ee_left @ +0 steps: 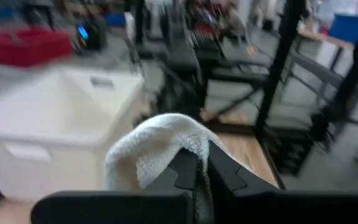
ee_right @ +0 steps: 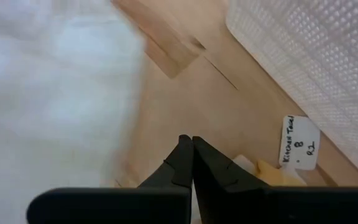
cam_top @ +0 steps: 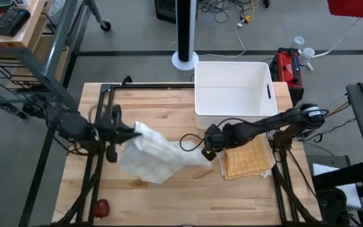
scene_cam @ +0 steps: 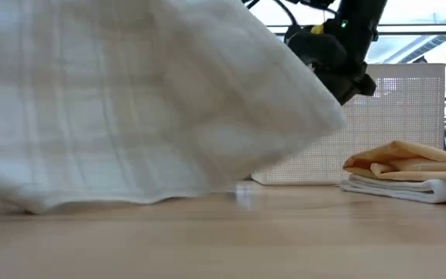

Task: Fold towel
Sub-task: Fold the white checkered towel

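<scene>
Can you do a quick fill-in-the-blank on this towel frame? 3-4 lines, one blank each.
1. The left pincer is shut on a corner of the ____ towel.
2. The right pincer is shut and empty near the towel's opposite end, close beside a folded ____ cloth on the table.
3. Behind the towel stands an empty white ____.
4. Near the table's front left corner lies a small ____ object.

Missing words: white; yellow; bin; red
</scene>
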{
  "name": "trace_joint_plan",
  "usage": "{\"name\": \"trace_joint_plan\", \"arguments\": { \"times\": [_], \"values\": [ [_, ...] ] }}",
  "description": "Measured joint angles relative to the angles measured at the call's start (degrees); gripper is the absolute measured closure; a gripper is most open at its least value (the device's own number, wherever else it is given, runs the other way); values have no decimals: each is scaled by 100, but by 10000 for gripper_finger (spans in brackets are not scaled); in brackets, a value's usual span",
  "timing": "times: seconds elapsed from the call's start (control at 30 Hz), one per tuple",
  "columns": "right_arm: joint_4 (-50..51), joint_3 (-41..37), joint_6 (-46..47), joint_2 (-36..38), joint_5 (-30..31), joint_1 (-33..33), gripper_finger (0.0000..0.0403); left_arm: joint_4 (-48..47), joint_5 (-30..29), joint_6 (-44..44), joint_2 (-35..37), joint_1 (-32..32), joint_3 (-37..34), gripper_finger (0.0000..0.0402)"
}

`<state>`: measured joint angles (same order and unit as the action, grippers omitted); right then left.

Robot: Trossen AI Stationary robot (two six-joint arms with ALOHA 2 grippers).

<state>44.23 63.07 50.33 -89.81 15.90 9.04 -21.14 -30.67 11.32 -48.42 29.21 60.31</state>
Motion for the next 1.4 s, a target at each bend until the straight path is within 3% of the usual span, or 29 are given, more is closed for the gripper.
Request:
{"name": "trace_joint_plan", "arguments": {
  "times": [0.17, 0.27, 0.43, 0.53, 0.67, 0.9, 1.07, 1.4],
  "values": [
    [-57, -84, -78, 384, 95, 254, 403, -43, -424, -503, -120, 0, 647, 400],
    [-670, -401, 43, 744, 111, 496, 403, -189, -451, -637, -163, 0, 938, 400],
    [-3658, -1540, 285, 948, -50, 931, 403, -393, -499, -654, -274, 0, 1164, 400],
    [-5635, -2105, 429, 647, -51, 1091, 403, -394, -504, -694, -311, 0, 1147, 400],
    [-6957, -2363, 1058, 38, 207, 1119, 403, -389, -1152, -713, -298, 2, 1070, 400],
    [-7021, -1985, 2459, -988, 212, 1103, 371, -376, -1487, -761, -281, 4, 1025, 400],
    [-6981, -1598, 2836, -1437, 489, 1068, 304, -374, -1489, -761, -298, 1, 1025, 400],
    [-6481, -1386, 3355, -1490, 987, 1044, 159, -319, -1489, -782, -301, 1, 1019, 400]
  ]
}}
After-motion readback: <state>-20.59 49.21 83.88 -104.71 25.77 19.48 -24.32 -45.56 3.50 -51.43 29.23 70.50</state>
